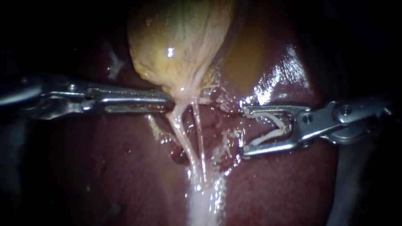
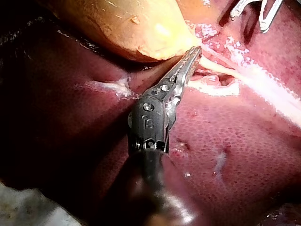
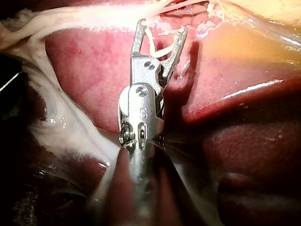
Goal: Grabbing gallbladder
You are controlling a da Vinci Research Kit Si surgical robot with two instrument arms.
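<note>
Yellow-tan and slack, the gallbladder (image 1: 180,42) sits at the far centre of the field. It narrows toward me into a neck, from which two thin tubes (image 1: 184,138) run nearer across the dark red liver (image 1: 104,167). My left instrument (image 1: 169,102) lies level, coming in from the left, and its long toothed jaws are drawn together with their tip at the left edge of that neck. From the endoscope and left wrist views I judge that they pinch a small bite of gallbladder there, though the bite is too small to see clearly. The spot makes sense: a hold at the neck lets me steer the sac and put the tubes under tension, so they stand away from the liver. My right instrument (image 1: 244,132) sits well to the right of the tubes, its jaws spread wide around a white clip (image 1: 270,134), one leg seated against each jaw and the mouth facing the tubes. I read it as parked clear of the grasp. The risk I see is a shallow bite slipping off the slick tissue.
</note>
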